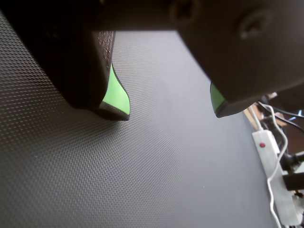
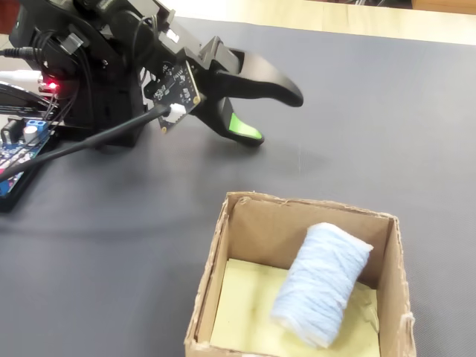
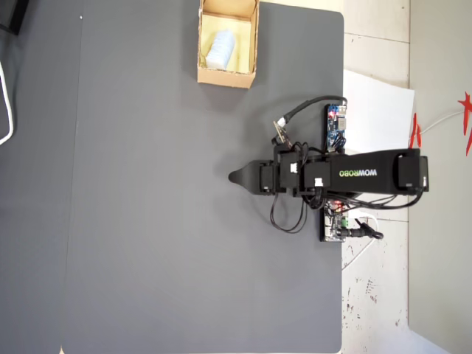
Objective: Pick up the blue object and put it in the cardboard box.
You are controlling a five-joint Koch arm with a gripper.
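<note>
The blue object (image 2: 321,286), a pale ribbed roll, lies tilted inside the cardboard box (image 2: 297,230) on its yellowish floor. From overhead the blue object (image 3: 220,46) shows in the box (image 3: 227,77) at the mat's top edge. My gripper (image 2: 277,117) hovers low over the dark mat, well apart from the box, with nothing in it. In the wrist view the gripper (image 1: 169,113) is open, and only bare mat lies between its green-padded fingers (image 1: 116,97). Overhead, the gripper (image 3: 234,177) points left, below and to the right of the box.
A white power strip (image 1: 273,166) with a cable runs along the mat's right edge in the wrist view. Circuit boards (image 3: 336,125) sit beside the arm's base, and a white paper sheet (image 3: 376,110) lies off the mat on the right.
</note>
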